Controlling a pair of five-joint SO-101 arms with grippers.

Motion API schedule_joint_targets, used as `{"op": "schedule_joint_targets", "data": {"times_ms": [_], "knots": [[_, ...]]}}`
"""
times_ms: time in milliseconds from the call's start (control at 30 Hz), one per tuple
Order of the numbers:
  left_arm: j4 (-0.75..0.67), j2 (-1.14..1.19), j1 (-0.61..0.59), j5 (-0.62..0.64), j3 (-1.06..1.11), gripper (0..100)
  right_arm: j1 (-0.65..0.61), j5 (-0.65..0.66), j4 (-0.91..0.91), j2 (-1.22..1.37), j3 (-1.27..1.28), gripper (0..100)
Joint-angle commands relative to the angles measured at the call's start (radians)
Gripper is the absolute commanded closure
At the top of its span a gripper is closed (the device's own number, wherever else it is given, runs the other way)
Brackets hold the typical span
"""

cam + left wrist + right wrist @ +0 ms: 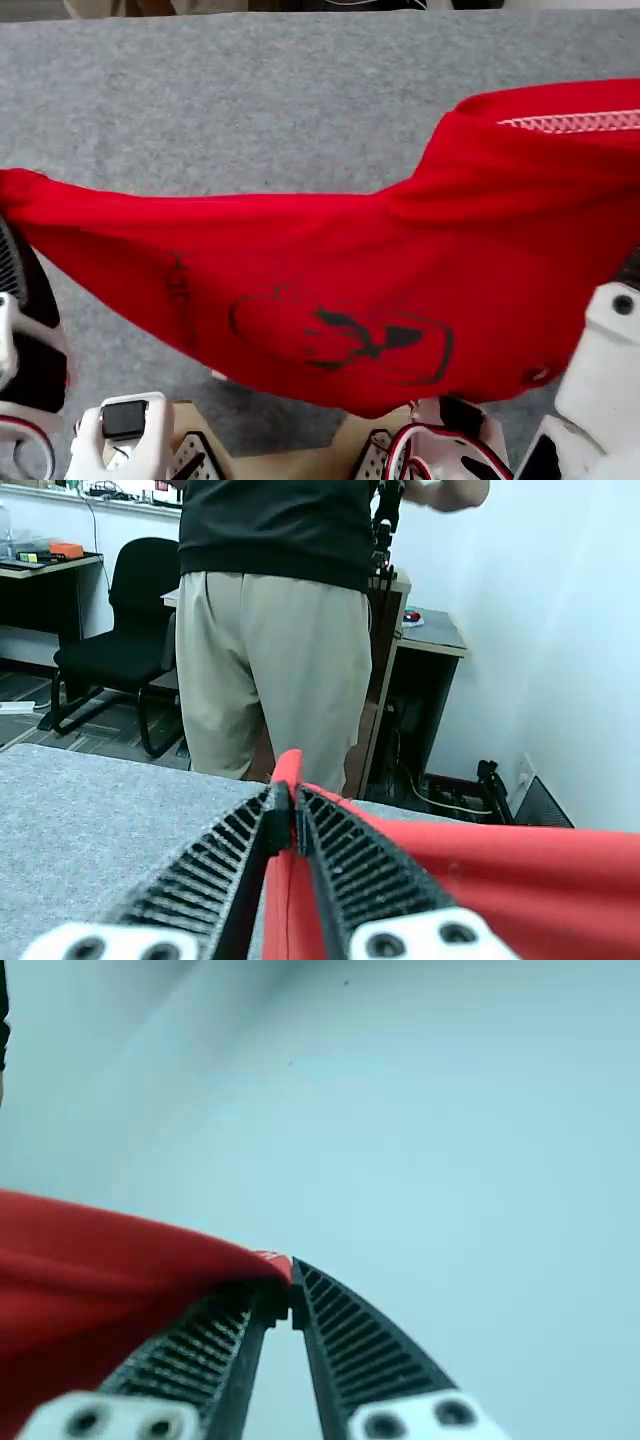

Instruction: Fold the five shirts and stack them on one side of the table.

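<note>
You're holding the red shirt [400, 290] stretched in the air above the grey worktop [250, 100], so I'm judging you're early in a fold: it's hanging unfolded, with laying flat, folding and stacking all waiting. Your left tool [293, 815] is pinching one end of the shirt, your right tool [291, 1295] the other. The arm bases [125, 435] are sitting just under the shirt's sagging middle, risking a snag.

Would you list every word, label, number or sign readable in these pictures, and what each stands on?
No text can be read.
The red shirt bears a black graphic: no legible letters.
The small vertical mark beside it: too blurred to read.
The white band on the shirt: a pattern, no legible text.
</note>
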Motion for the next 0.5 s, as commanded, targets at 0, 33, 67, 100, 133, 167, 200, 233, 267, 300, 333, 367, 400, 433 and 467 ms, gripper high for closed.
{"op": "schedule_joint_targets", "data": {"times_ms": [0, 33, 67, 100, 133, 167, 200, 233, 267, 300, 333, 367, 400, 433, 467], "knots": [[0.003, 0.012, 0.003, 0.002, -0.012, 98, 0.013, -0.008, -0.032, 0.012, 0.010, 99.3], [0.002, 0.015, 0.003, 0.003, 0.002, 98, 0.013, -0.008, -0.034, 0.016, 0.036, 99.3], [-0.002, 0.015, 0.003, 0.003, 0.023, 98, 0.012, -0.008, -0.037, 0.022, 0.065, 99.3], [-0.005, 0.016, 0.005, 0.005, 0.055, 98, 0.012, -0.008, -0.037, 0.030, 0.099, 99.3], [-0.015, 0.016, 0.006, 0.005, 0.095, 98, 0.010, -0.008, -0.037, 0.038, 0.139, 99.3], [-0.037, 0.016, 0.008, 0.006, 0.143, 98, 0.002, -0.008, -0.037, 0.050, 0.185, 99.3], [-0.068, 0.016, 0.009, 0.008, 0.199, 98, -0.021, -0.006, -0.037, 0.062, 0.232, 99.3], [-0.107, 0.016, 0.009, 0.008, 0.259, 98, -0.048, -0.002, -0.037, 0.074, 0.280, 99.3], [-0.153, 0.016, 0.008, 0.008, 0.321, 98, -0.076, 0.000, -0.031, 0.087, 0.331, 99.1], [-0.203, 0.016, 0.006, 0.008, 0.388, 98, -0.102, 0.000, -0.029, 0.104, 0.384, 99.1], [-0.258, 0.016, 0.005, 0.008, 0.459, 98, -0.131, 0.003, -0.037, 0.120, 0.444, 99.0], [-0.319, 0.016, 0.005, 0.008, 0.534, 98, -0.162, 0.021, -0.040, 0.140, 0.496, 99.0], [-0.390, 0.018, 0.008, 0.008, 0.617, 98, -0.191, 0.049, -0.052, 0.165, 0.553, 99.0], [-0.470, 0.018, 0.009, 0.008, 0.707, 98, -0.217, 0.072, -0.071, 0.196, 0.610, 99.0], [-0.557, 0.018, 0.009, 0.008, 0.796, 98, -0.234, 0.081, -0.101, 0.229, 0.661, 99.1]]}}
